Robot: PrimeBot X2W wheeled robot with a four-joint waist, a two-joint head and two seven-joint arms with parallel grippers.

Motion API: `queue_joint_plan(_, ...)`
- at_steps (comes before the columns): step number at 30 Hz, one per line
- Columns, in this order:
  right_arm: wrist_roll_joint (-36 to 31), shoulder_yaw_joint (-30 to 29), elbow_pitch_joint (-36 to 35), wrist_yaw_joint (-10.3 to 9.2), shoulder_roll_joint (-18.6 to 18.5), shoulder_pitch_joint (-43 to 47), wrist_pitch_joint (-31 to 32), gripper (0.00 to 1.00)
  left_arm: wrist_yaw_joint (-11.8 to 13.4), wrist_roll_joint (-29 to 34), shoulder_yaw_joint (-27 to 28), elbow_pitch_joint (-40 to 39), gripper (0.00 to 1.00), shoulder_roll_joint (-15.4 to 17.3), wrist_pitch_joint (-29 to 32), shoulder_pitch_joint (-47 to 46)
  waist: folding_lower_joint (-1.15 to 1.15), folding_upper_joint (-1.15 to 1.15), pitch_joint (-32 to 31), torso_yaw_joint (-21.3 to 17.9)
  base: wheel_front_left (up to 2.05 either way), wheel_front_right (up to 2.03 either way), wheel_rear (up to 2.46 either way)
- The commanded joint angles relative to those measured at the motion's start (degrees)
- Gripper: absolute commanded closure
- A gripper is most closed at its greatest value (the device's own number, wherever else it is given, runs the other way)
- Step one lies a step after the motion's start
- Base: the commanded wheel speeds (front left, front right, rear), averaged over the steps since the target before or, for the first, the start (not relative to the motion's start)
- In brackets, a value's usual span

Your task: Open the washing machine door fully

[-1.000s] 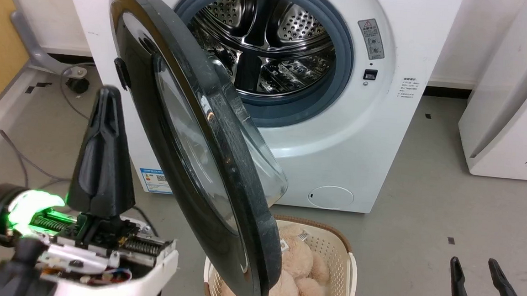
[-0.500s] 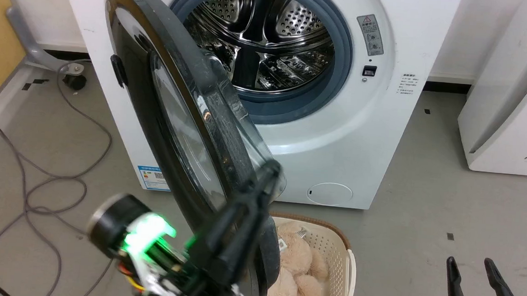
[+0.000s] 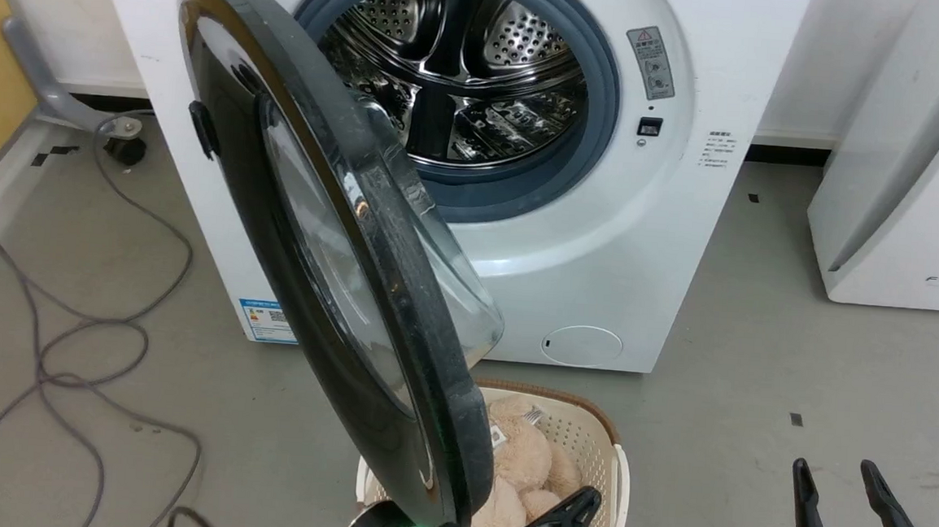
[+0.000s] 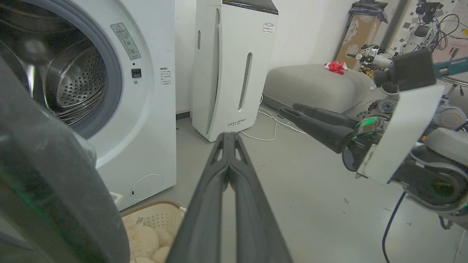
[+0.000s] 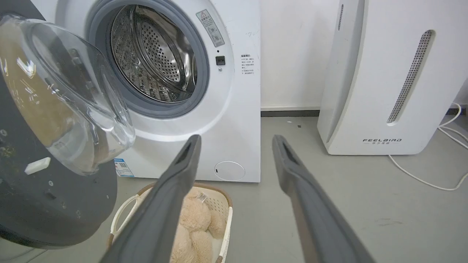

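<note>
Two grippers are in view, and neither holds anything. The left gripper [image 4: 228, 136] has its two dark fingers pressed together at the tips. In the head view it sits at the bottom edge, just under the lowest rim of the washing machine door [image 3: 337, 288] and above a cream basket [image 3: 599, 434]. In its own wrist view its fingers point past the door's edge toward a white FEELBIRD appliance [image 4: 234, 69], clear of the door. The right gripper [image 5: 237, 140] has its fingers spread wide with bare floor between them, low at the right of the head view and well apart from the door.

The door stands partly open, attached at the left side of the washing machine [image 3: 601, 247] and swung out toward the camera. Seen nearly edge-on, its long line runs from upper left down to lower right. Its glossy black outer face turns left, and its clear glass bowl bulges right, toward the grey rubber ring [image 3: 601, 117] and steel drum [image 3: 465, 76]. The door's free edge hangs over the basket, which holds a beige plush toy [image 3: 518, 462]. A grey cable [image 3: 107, 331] loops on the floor to the left
</note>
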Motion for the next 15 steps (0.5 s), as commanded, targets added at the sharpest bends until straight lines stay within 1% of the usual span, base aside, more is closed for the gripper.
queue_joint_plan(1,-0.1,0.0,-0.2,0.05,0.3,0.2,0.0,0.00,0.3,-0.1,0.2,0.9,1.00,-0.5,0.3,-0.3,0.00,0.00,0.0,-0.1,0.00,0.00,0.00)
queue_joint_plan(5,0.0,0.0,-0.1,0.05,0.3,0.3,0.2,0.00,1.6,-0.9,1.1,5.7,1.00,-2.1,0.1,-3.1,0.00,0.00,0.1,-0.5,0.00,0.00,0.00)
queue_joint_plan(8,0.0,0.3,0.1,0.05,0.3,0.3,0.3,0.00,3.4,-1.2,2.4,8.9,1.00,-2.9,-1.1,-5.4,0.00,0.00,-0.1,-0.9,0.00,0.00,0.00)
queue_joint_plan(13,-0.2,0.3,0.3,0.05,0.3,0.5,0.4,0.00,6.7,-1.8,4.2,12.9,1.00,-3.5,-3.0,-7.6,0.00,0.00,-0.3,-1.4,0.00,0.00,0.00)
queue_joint_plan(14,-0.2,0.4,0.5,0.05,0.3,0.7,0.4,0.00,8.5,-2.2,5.0,14.4,1.00,-3.7,-3.8,-7.9,0.00,0.00,-0.7,-1.6,0.00,0.00,0.00)
queue_joint_plan(15,-0.1,0.4,0.6,0.05,0.3,0.8,0.4,0.00,9.0,-2.3,5.2,14.7,1.00,-3.8,-4.0,-7.9,0.00,0.00,-0.8,-1.6,0.00,0.00,0.00)
